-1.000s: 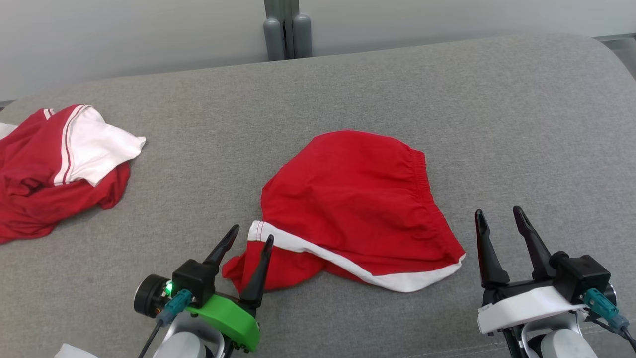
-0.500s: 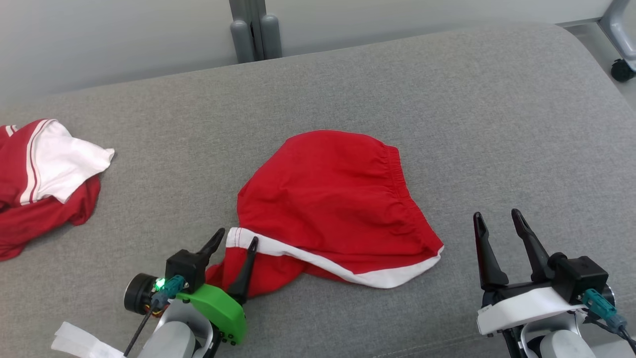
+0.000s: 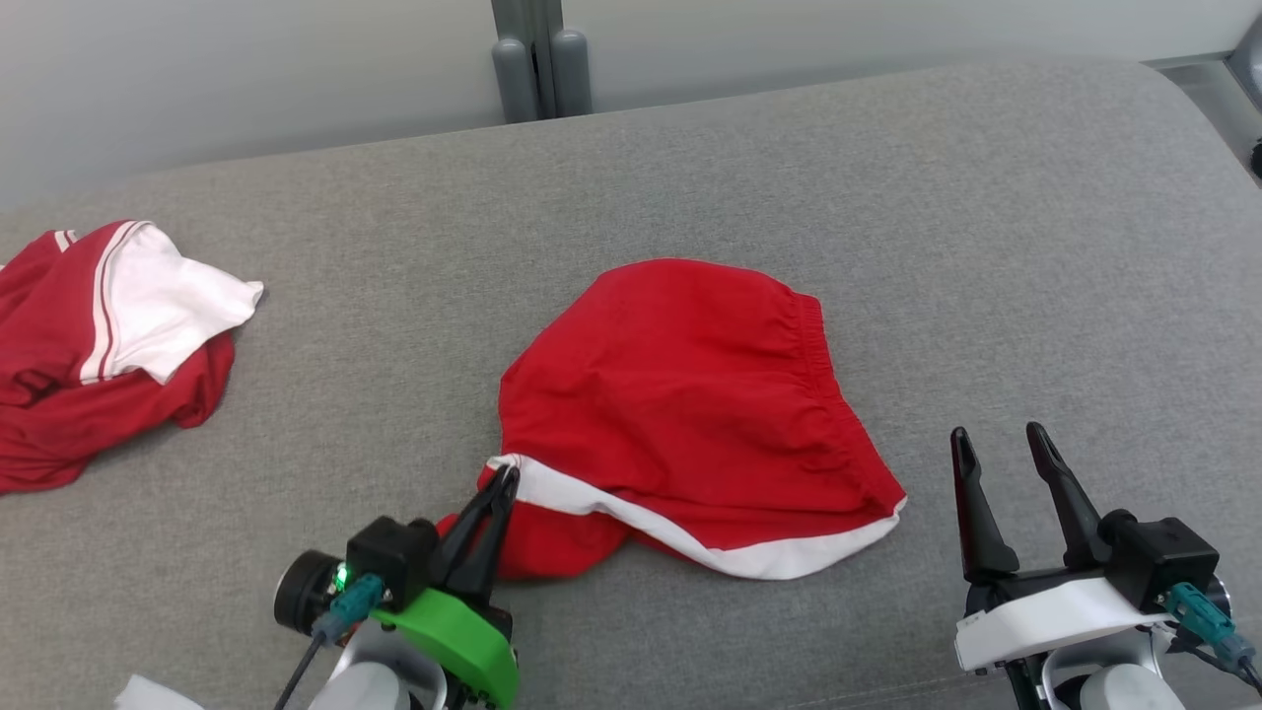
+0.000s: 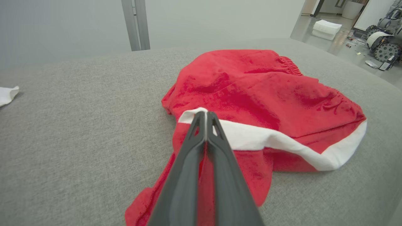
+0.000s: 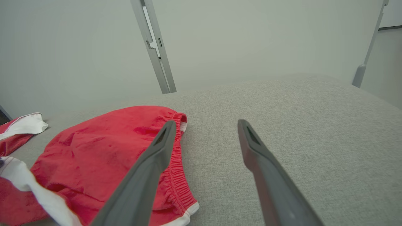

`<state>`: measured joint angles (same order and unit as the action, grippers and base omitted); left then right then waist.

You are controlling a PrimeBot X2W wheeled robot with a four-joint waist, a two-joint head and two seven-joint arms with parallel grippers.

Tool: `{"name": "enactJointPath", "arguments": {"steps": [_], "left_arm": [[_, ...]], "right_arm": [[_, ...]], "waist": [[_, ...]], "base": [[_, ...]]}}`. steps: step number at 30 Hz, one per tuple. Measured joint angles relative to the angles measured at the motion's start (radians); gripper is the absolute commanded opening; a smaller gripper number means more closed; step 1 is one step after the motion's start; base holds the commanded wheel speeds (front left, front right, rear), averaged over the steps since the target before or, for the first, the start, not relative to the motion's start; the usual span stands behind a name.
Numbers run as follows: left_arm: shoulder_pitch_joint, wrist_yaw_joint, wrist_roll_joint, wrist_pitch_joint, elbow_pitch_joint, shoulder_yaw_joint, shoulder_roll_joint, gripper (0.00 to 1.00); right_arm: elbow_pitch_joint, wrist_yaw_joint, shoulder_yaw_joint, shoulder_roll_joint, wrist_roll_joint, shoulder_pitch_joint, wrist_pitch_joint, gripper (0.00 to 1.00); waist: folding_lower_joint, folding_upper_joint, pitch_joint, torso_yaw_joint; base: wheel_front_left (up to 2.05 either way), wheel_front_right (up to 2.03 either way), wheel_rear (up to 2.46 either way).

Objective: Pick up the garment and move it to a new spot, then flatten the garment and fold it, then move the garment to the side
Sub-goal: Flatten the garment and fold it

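Seemingly soft and light, the red shorts (image 3: 690, 394) lying on the middle of the counter (image 3: 887, 197) are being pinched at a white hem corner by the closed left claw (image 3: 503, 478), while the right claw (image 3: 996, 439) is being held open alongside.

— What sort of place is this?
— A robotics lab, I'd say. Bare pale wall (image 3: 246, 89), a grey metal post (image 3: 527, 59), a grey cloth-covered work surface (image 3: 690, 177).
— Anything else?
— Past its edge, a shiny floor (image 4: 339, 47) with a wheeled machine (image 4: 385, 51) and loose bits (image 4: 372, 63) lying about.
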<state>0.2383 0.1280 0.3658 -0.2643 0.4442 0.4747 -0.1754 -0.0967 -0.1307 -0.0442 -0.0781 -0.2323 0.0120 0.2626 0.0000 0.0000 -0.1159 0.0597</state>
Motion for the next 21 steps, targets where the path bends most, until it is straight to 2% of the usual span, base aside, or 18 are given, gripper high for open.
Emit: {"name": "enactJointPath", "arguments": {"steps": [10,11,12,21], "left_arm": [[-0.23,-0.013,0.031,0.0,-0.106,-0.014,-0.019,0.0],[-0.249,-0.013,0.045,0.0,-0.109,-0.013,-0.019,0.58],[-0.262,-0.014,0.047,0.0,-0.115,-0.012,-0.019,1.0],[-0.255,-0.031,0.015,0.0,-0.244,-0.104,-0.039,1.0]], "right_arm": [[0.0,0.0,0.016,-0.002,0.0,0.008,0.0,1.0],[0.0,0.0,0.018,-0.002,0.0,0.009,0.0,1.0],[0.0,0.0,0.019,-0.002,0.0,0.009,0.0,1.0],[-0.008,0.0,0.016,-0.002,0.002,0.009,0.0,1.0]], "waist": [[0.0,0.0,0.006,-0.061],[0.0,0.0,0.006,-0.066],[0.0,0.0,0.006,-0.071],[0.0,0.0,0.006,-0.097]], "base": [[0.0,0.0,0.0],[0.0,0.0,0.0],[0.0,0.0,0.0],[0.0,0.0,0.0]]}}
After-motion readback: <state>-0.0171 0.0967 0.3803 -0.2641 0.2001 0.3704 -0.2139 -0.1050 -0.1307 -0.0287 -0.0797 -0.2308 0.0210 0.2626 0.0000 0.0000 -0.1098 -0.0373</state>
